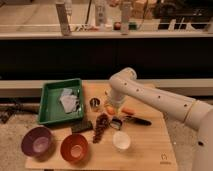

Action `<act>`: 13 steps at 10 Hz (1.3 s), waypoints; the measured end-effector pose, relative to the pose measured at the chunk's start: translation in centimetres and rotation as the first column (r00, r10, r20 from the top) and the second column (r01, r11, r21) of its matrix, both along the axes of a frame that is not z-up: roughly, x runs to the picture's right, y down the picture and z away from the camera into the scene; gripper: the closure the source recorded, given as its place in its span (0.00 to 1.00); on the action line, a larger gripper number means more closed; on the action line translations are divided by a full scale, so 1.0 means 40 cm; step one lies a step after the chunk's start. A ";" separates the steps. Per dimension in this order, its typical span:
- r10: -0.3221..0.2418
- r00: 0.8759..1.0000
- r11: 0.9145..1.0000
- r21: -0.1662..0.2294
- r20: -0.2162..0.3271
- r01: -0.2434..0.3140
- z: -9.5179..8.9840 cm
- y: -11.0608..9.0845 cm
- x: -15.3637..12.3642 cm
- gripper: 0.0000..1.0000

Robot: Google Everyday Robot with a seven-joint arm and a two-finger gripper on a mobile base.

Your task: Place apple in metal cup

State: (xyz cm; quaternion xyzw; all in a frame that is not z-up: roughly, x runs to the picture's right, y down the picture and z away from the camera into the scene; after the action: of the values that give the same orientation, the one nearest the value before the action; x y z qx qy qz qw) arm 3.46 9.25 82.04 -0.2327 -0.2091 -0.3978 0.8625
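The small orange apple (110, 110) sits at the tip of my gripper (112, 107), which is shut on it and holds it just above the wooden table. The white arm comes in from the right and bends down over it. The small shiny metal cup (94, 103) stands upright just left of the gripper, next to the green tray, with a small gap between cup and apple. The long orange carrot (128, 111) lies on the table just right of the gripper.
A green tray (50, 107) holding white crumpled material is at the left. A purple bowl (37, 142), an orange bowl (75, 148) and a white cup (121, 141) stand along the front. A dark bunch (101, 128), a small metal object (116, 123) and a black-handled tool (139, 120) lie mid-table.
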 end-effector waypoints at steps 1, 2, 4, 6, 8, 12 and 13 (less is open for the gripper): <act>-0.011 1.000 1.000 0.006 0.011 0.011 0.002 -0.010 -0.008 1.00; -0.026 0.999 1.000 0.014 0.024 0.025 0.004 -0.024 -0.021 1.00; -0.055 0.997 0.998 0.033 0.050 0.054 0.005 -0.051 -0.044 1.00; -0.086 0.994 0.995 0.049 0.074 0.082 0.006 -0.070 -0.067 1.00; -0.123 0.987 0.991 0.062 0.102 0.117 0.008 -0.089 -0.094 1.00; -0.193 0.968 0.980 0.070 0.161 0.184 0.022 -0.110 -0.157 1.00; -0.206 0.964 0.978 0.071 0.169 0.196 0.025 -0.112 -0.168 1.00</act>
State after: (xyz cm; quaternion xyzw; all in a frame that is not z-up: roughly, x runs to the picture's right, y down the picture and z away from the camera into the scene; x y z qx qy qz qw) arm -3.28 4.76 83.06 -0.1936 -0.2490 -0.5076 0.8018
